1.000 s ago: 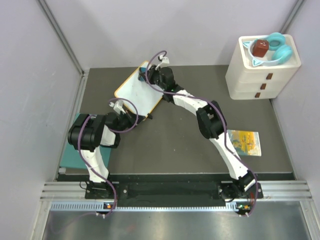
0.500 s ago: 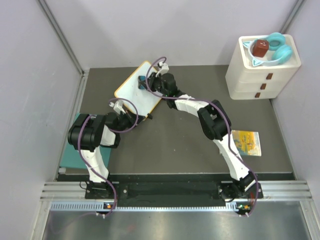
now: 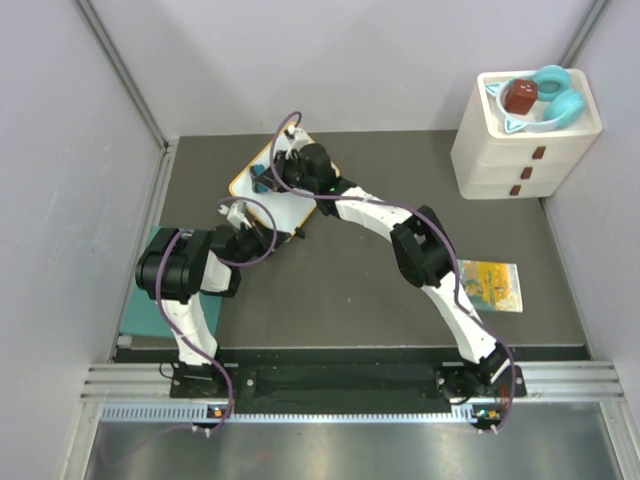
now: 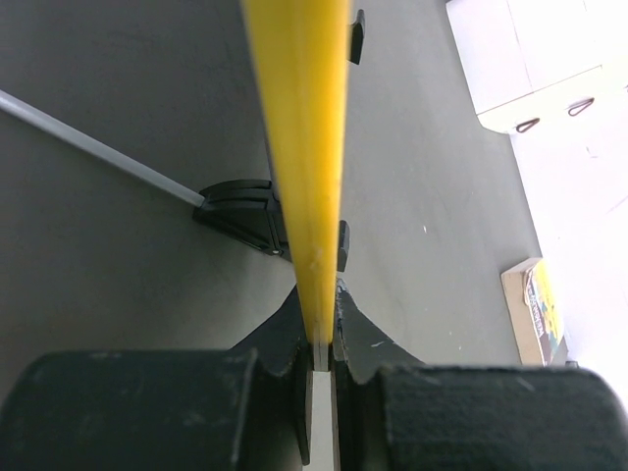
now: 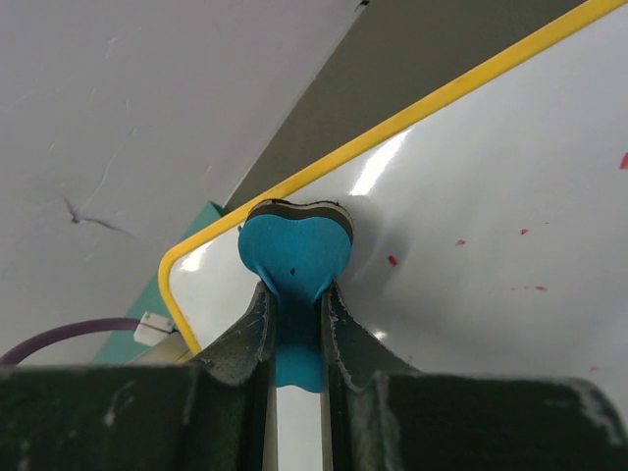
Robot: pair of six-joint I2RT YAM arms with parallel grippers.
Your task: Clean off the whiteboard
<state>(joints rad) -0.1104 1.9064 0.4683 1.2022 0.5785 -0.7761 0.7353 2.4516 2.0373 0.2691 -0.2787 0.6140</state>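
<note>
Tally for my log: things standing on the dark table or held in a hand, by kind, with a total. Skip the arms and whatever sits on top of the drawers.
Whiteboard: 1
Blue eraser: 1
Small box: 1
Teal mat: 1
White drawer unit: 1
Total: 5

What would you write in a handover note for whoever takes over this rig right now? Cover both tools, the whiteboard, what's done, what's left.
Left tool: shut on the yellow rim of the whiteboard, steadying it.
Right tool: shut on the blue eraser, pressed against the board near a rounded corner.
Done: most of the surface looks clean.
Left: wipe off the small red specks.
</note>
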